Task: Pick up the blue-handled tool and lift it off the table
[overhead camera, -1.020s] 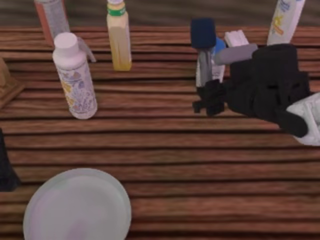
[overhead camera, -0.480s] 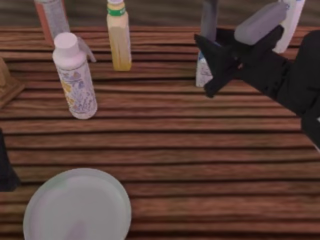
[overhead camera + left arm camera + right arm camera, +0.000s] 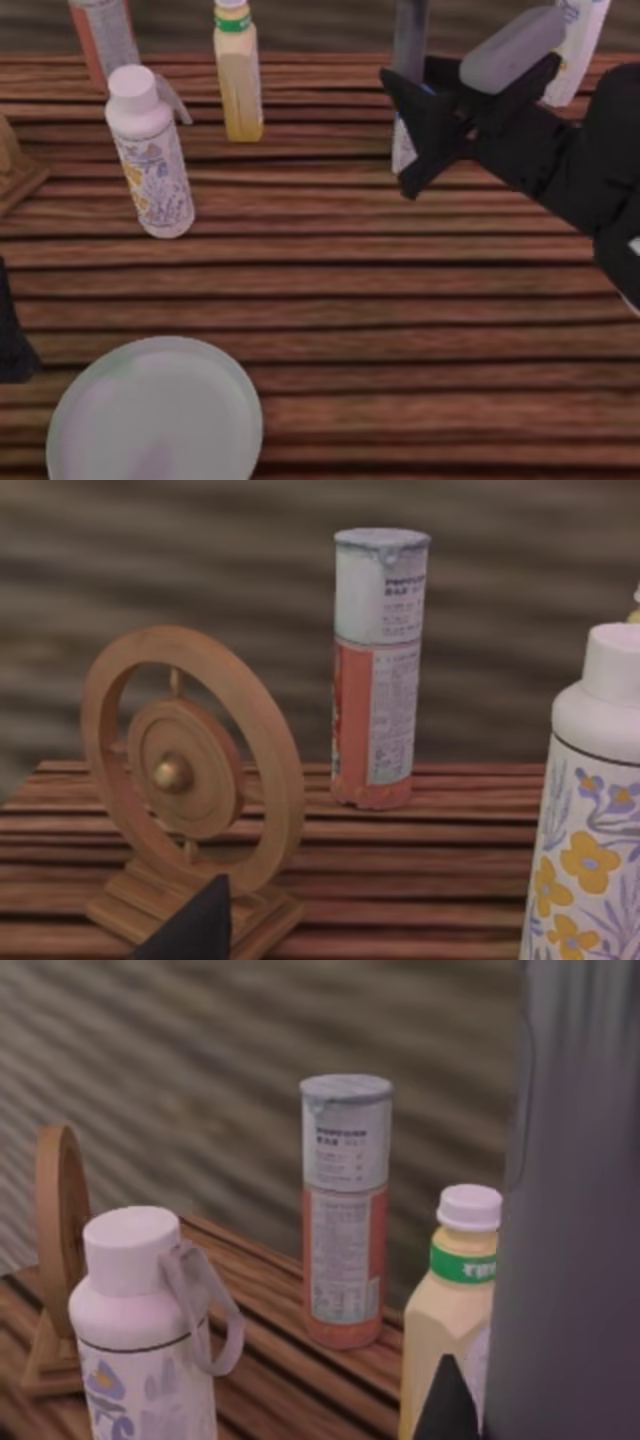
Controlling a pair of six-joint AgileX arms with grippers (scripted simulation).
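The blue-handled tool (image 3: 411,35) hangs upright above the table (image 3: 330,300) at the back right. Only its grey shaft shows; the navy handle is cut off by the top view's upper edge. My right gripper (image 3: 402,130) is shut on the shaft, its black fingers pointing left in front of the blue-and-white milk carton (image 3: 404,152). In the right wrist view the shaft (image 3: 575,1210) fills one side, with a dark fingertip (image 3: 450,1405) beside it. My left gripper (image 3: 12,340) is parked at the table's left edge.
A white flowered bottle (image 3: 150,150), a yellow bottle (image 3: 238,75) and an orange-and-white can (image 3: 100,35) stand at the back left. A wooden wheel ornament (image 3: 190,780) is at the far left, a white bottle (image 3: 575,40) at the back right, a pale plate (image 3: 155,410) at the front left.
My right gripper has risen from the table with the tool in it, so the navy handle has left the top of the picture. The left arm has not moved.
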